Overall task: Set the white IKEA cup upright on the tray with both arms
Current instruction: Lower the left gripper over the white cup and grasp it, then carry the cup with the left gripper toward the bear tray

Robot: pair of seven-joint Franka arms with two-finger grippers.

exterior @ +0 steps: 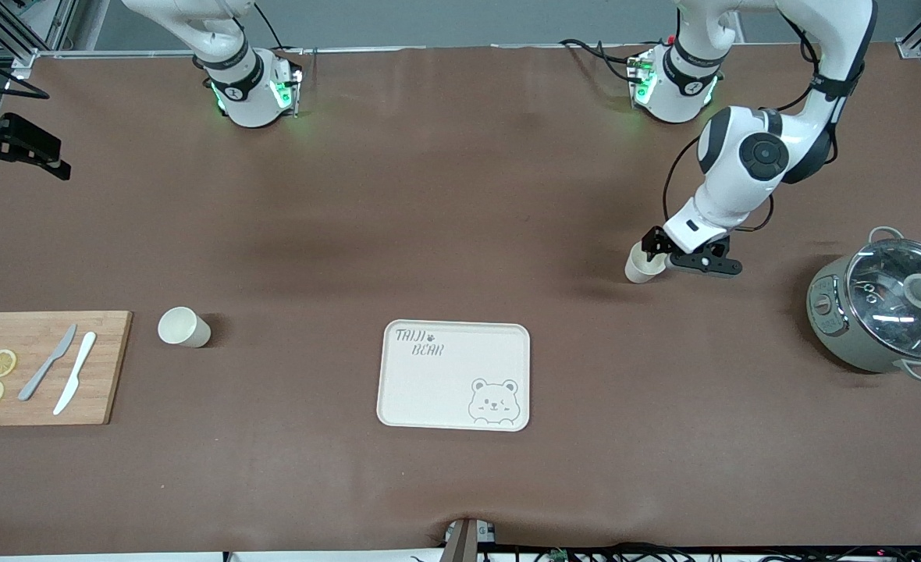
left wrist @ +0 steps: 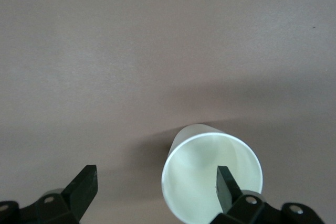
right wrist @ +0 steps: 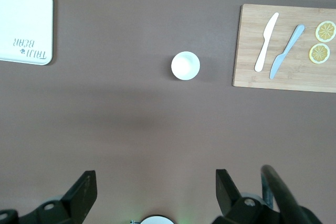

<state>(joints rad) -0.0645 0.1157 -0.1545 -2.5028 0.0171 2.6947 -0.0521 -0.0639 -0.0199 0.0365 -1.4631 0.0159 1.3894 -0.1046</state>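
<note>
Left hand point(exterior: 658, 257): coming down to the cup point(exterior: 642, 264) toward the left arm's end of the counter point(exterior: 460, 234); fingers apart, one finger point(left wrist: 227, 184) inside the rim, the other point(left wrist: 84, 187) well out to the side over bare counter.
Cup: stands upright on the counter, mouth up, farther from the front camera than the tray point(exterior: 455, 375) and well apart from it.
Step in hand: lowering the open hand to the cup, as I judge it.
How to do it well: shut slowly so the outer finger meets the wall squarely; a pinch on the rim could tip the cup, so lift straight up and keep it level.
Second cup point(exterior: 182, 326): upright beside the cutting board point(exterior: 43, 367), untouched.
Right hand point(right wrist: 152, 192): waits high over the counter, fingers apart, empty.
Tray: bare, ready for both cups.
</note>
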